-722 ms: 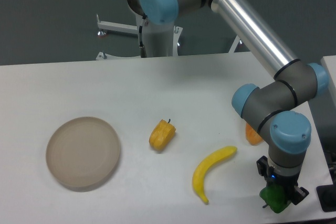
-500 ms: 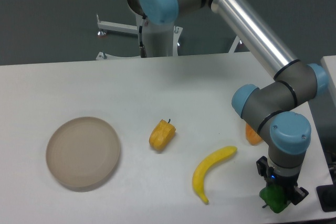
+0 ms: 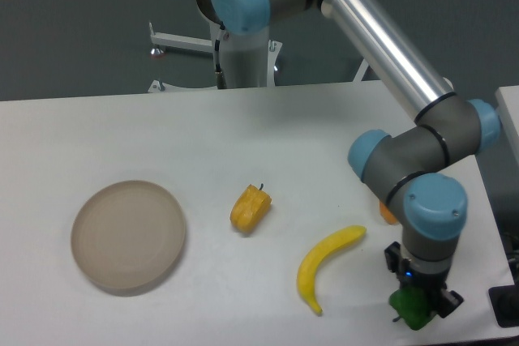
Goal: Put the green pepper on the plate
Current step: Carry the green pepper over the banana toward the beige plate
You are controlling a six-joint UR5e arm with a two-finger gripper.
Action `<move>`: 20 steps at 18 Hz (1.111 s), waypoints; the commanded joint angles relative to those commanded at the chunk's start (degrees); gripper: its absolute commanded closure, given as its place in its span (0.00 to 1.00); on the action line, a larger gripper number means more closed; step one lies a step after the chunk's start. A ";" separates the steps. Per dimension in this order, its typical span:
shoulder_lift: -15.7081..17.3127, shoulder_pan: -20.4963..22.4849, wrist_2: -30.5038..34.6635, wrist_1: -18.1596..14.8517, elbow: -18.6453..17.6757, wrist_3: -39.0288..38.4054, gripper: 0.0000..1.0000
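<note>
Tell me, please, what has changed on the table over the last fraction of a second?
The gripper, closed around the green pepper, has shifted slightly left toward the banana, carrying the pepper with it; the wrist and elbow moved along. The plate, the yellow-orange pepper, the banana and the orange item behind the arm stayed put.

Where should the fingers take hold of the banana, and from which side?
Take the banana across its thick middle, coming straight down from above. It lies flat on the table in a curve, thin at both ends, with bare table on both long sides, so the fingers can straddle it crosswise there.
</note>
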 joint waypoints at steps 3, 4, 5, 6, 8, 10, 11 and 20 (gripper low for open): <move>5.45 -1.41 -4.56 -3.96 -4.48 -5.17 0.60; 7.29 -2.02 -6.14 -4.49 -6.41 -7.28 0.59; 8.96 -2.72 -7.81 -4.76 -7.91 -8.70 0.59; 10.55 -3.43 -8.87 -5.63 -9.58 -10.28 0.59; 12.93 -5.36 -11.33 -7.74 -11.34 -15.62 0.59; 14.86 -7.64 -13.62 -8.89 -13.62 -20.12 0.59; 16.00 -8.61 -14.76 -8.89 -14.94 -22.40 0.59; 19.70 -19.07 -19.78 -6.87 -25.14 -43.14 0.58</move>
